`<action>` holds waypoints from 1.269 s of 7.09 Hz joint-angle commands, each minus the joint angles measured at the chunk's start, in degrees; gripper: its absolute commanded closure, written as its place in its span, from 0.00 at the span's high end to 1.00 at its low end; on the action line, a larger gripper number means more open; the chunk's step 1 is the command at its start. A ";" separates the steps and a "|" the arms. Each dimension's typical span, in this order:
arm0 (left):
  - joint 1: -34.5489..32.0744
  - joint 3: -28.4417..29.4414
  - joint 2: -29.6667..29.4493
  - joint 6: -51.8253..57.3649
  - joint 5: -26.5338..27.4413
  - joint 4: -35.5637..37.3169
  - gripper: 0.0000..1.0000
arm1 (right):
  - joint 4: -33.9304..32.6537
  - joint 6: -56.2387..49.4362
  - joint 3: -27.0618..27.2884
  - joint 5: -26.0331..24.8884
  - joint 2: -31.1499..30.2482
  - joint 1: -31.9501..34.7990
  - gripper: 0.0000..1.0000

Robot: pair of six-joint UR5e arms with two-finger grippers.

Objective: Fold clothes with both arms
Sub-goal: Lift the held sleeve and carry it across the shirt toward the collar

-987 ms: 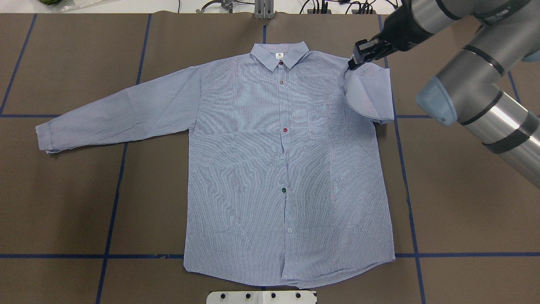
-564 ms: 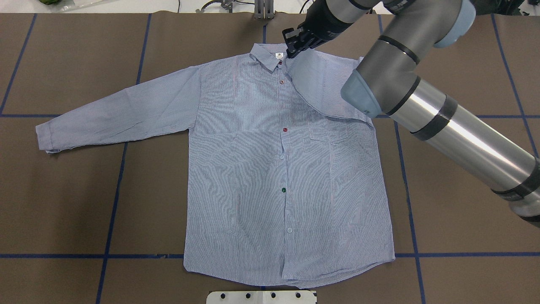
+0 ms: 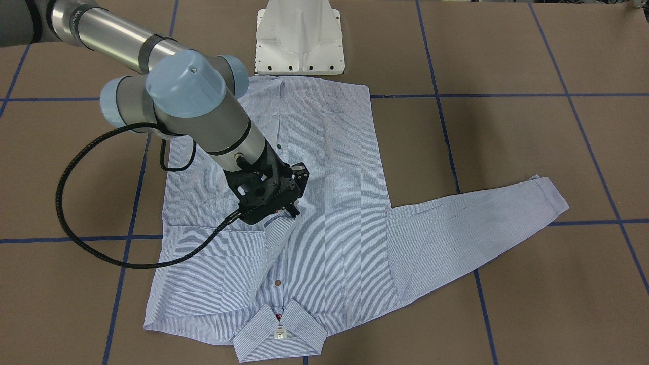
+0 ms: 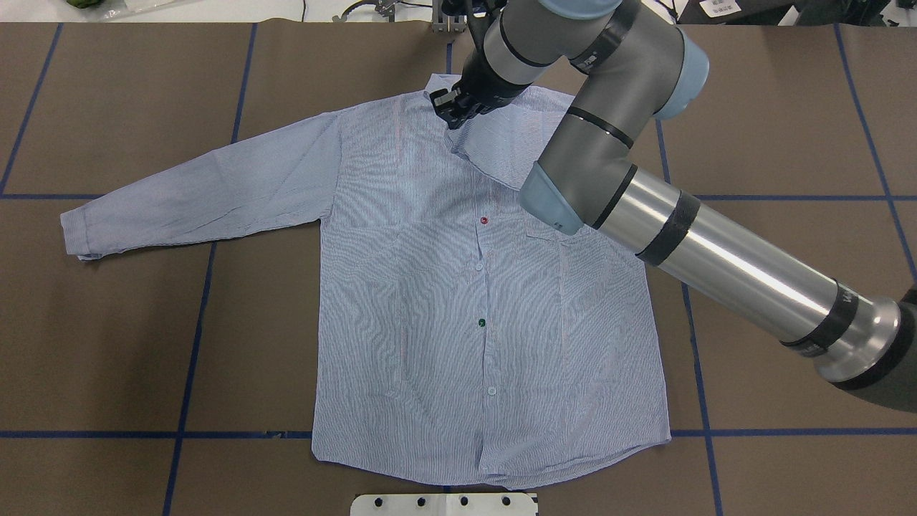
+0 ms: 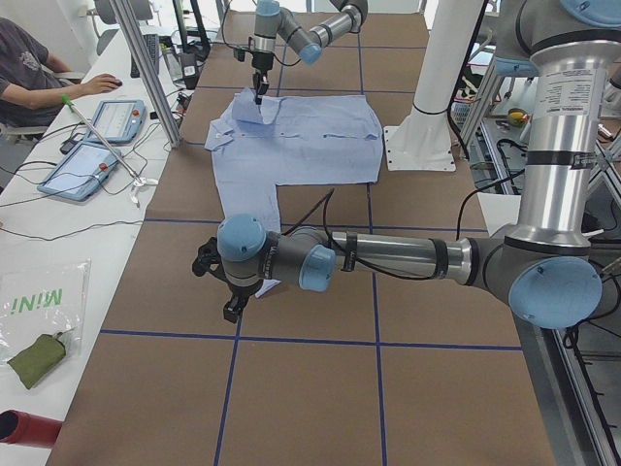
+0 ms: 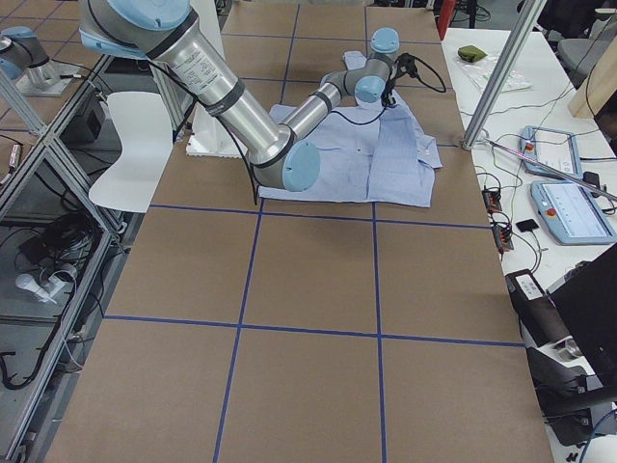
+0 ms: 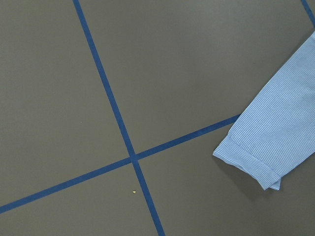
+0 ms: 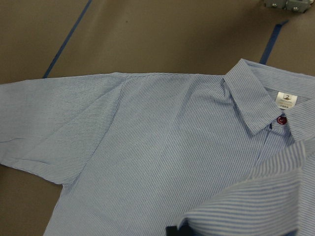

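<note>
The shirt [image 4: 444, 301] lies flat at the centre of the table [image 4: 107, 344], collar [image 3: 304, 332] at 12 o'clock from overhead. It is light, limp cloth, so I grip a sleeve. The right gripper [image 4: 453, 115] pinches the sleeve [image 4: 494, 147] beside the collar. Left gripper [image 5: 231, 306] — I cannot tell its finger state.

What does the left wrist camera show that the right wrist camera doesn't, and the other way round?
Only the left wrist view: one sleeve cuff lying flat beside a crossing of blue tape lines. Only the right wrist view: the collar, white neck label, a red button and a fold of sleeve close to the lens. Both: the striped shirt on the brown table, with blue tape.
</note>
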 commanded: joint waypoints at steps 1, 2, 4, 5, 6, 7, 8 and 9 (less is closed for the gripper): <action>0.00 -0.05 0.01 -0.04 0.00 0.00 1.00 | 1.80 0.05 -1.17 -1.80 0.51 -2.96 0.00; 0.00 -0.05 0.01 -0.13 0.09 0.00 1.00 | 2.94 0.14 -1.26 -1.81 0.42 -3.85 0.00; -0.09 -0.05 0.01 -0.13 0.09 0.00 1.00 | 3.21 0.14 -1.26 -1.81 0.51 -4.90 0.00; -0.09 -0.05 0.01 -0.21 0.09 0.00 1.00 | 3.12 0.14 -1.26 -1.81 0.42 -5.17 0.00; -0.09 -0.05 -0.08 -0.21 0.09 0.00 1.00 | 3.21 0.05 -2.74 -2.07 0.68 -5.43 0.00; -0.09 -0.23 -0.08 -0.30 0.09 0.00 1.00 | 3.12 0.05 -7.97 -2.42 3.99 -5.70 0.00; -0.09 -0.23 -0.08 -0.30 0.09 0.00 1.00 | 3.12 0.05 -14.38 -3.46 8.29 -6.14 0.00; -0.09 -0.32 -0.08 -0.56 0.09 0.00 1.00 | 3.12 0.05 -16.79 -5.91 9.55 -7.18 0.00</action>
